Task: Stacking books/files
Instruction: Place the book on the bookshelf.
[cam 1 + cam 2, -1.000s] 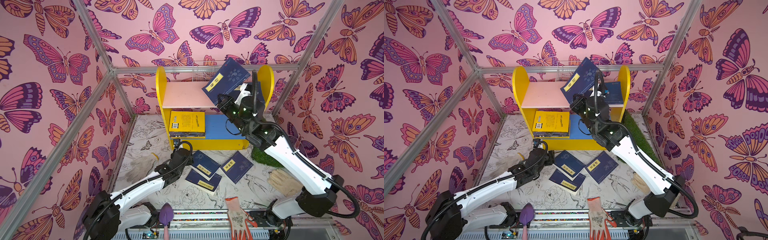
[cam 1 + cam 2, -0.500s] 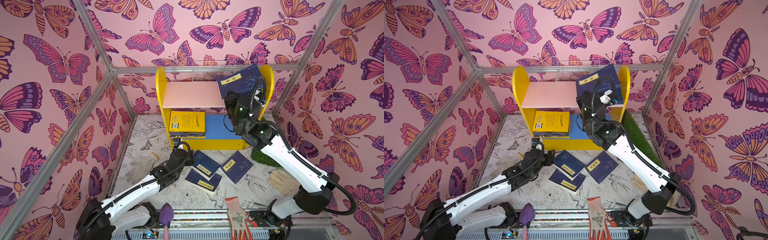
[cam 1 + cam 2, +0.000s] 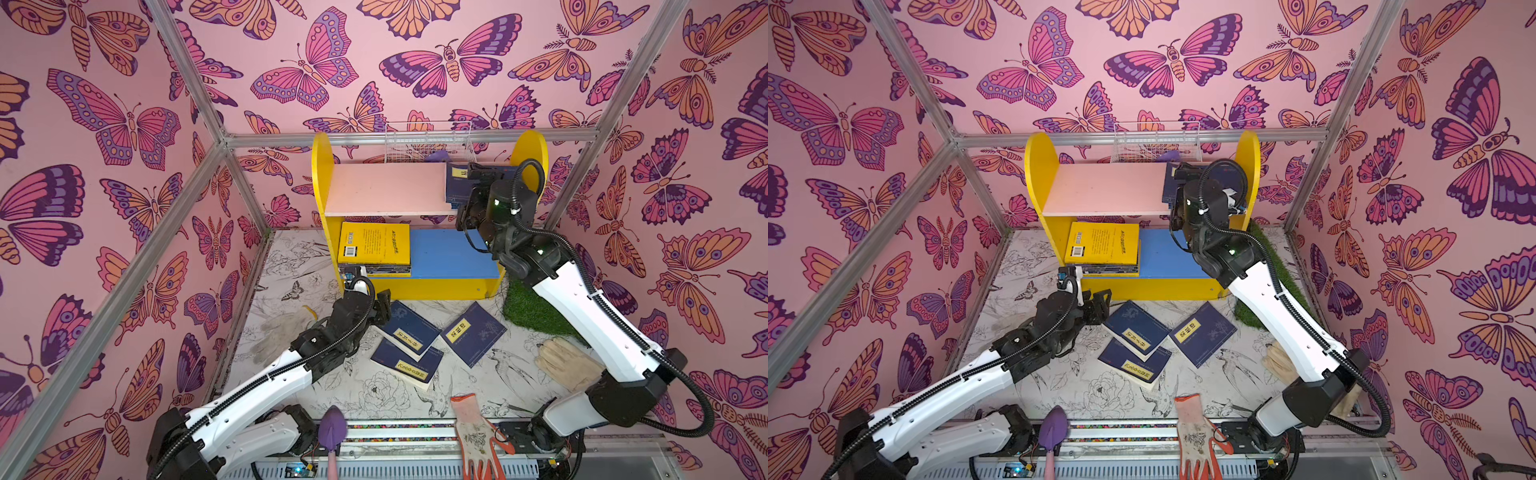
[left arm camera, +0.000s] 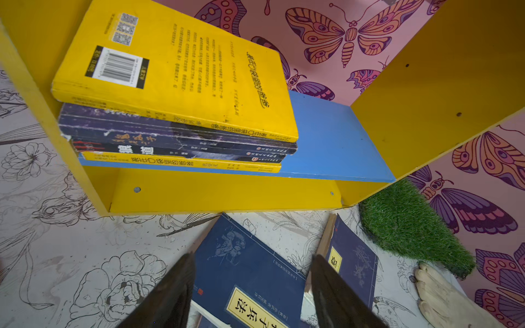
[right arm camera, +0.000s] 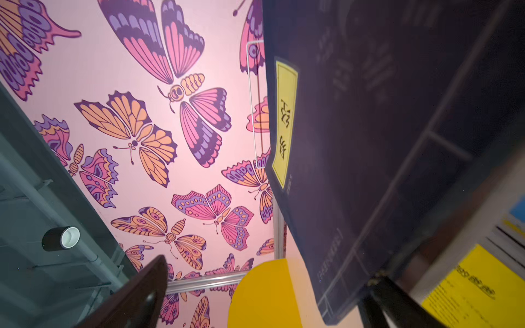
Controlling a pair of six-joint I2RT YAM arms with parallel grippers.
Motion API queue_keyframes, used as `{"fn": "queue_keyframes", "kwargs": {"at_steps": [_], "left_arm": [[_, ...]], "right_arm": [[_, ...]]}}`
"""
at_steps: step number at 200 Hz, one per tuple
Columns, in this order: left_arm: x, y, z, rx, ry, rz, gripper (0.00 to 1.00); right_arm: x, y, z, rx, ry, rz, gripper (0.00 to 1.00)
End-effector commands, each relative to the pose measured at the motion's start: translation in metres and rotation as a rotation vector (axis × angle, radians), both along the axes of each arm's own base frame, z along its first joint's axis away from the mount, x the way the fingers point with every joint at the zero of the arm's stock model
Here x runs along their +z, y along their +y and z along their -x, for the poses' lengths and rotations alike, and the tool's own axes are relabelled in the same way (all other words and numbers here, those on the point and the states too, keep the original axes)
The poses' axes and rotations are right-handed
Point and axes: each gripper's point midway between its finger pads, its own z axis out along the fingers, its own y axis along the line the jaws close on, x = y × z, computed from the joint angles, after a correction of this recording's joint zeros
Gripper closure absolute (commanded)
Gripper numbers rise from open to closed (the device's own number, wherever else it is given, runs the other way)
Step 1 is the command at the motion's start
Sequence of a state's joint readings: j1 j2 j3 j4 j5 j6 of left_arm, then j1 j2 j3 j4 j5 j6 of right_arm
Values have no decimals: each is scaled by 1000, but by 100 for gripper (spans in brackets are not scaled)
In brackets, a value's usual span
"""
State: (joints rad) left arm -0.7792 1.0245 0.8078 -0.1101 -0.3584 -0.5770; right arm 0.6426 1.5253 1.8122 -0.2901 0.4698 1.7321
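Found right gripper (image 5: 267, 269) jaws wide apart beside navy book (image 5: 369, 142) on pink upper shelf (image 3: 386, 187); left gripper (image 4: 252, 257) jaws apart above 3 navy books (image 3: 409, 328) on table (image 3: 365, 395). Needed straight retreat, clear of that cover.

Both top views are bright and evenly lit, with soft shadows. The pink wall (image 3: 374, 83) beyond the right gripper (image 3: 478, 174) glows palest, and the wide lens splays the frame bars (image 3: 183, 79) outward toward the corners. In the left wrist view the yellow book (image 4: 176, 71) ahead of the left gripper (image 4: 252, 257) is sharp, while the dark fingers (image 4: 170, 292) are soft and featureless. The right wrist view is weakest: the navy book (image 5: 369, 142) close against that gripper is dim, underexposed and smeared, against a bright wall.
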Motion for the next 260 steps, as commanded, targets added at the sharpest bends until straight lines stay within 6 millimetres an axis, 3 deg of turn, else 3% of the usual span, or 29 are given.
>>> {"fn": "queue_keyframes", "kwargs": {"at_steps": [1, 44, 76, 106, 111, 162, 201, 260], "left_arm": [[22, -14, -2, -50, -23, 13, 33], [62, -42, -9, -123, -80, 27, 34], [103, -67, -13, -224, -135, 38, 34], [139, -87, -15, -292, -179, 76, 33], [130, -96, -22, -296, -157, 61, 33], [145, -117, -27, -341, -176, 73, 34], [149, -132, -35, -362, -190, 57, 35], [166, -151, -53, -385, -240, 39, 37]], "right_arm": [[8, -1, 11, 63, 44, -53, 1], [16, -30, 21, 24, 52, 4, 1], [12, -50, 18, 33, 99, 73, 1], [10, -50, 17, 103, 129, 186, 1], [8, -49, 15, 115, 131, 194, 1], [-27, -34, 7, 236, 222, 250, 1], [-53, -42, 11, 210, 263, 247, 1], [-15, -73, 30, 108, 139, 364, 1]]}}
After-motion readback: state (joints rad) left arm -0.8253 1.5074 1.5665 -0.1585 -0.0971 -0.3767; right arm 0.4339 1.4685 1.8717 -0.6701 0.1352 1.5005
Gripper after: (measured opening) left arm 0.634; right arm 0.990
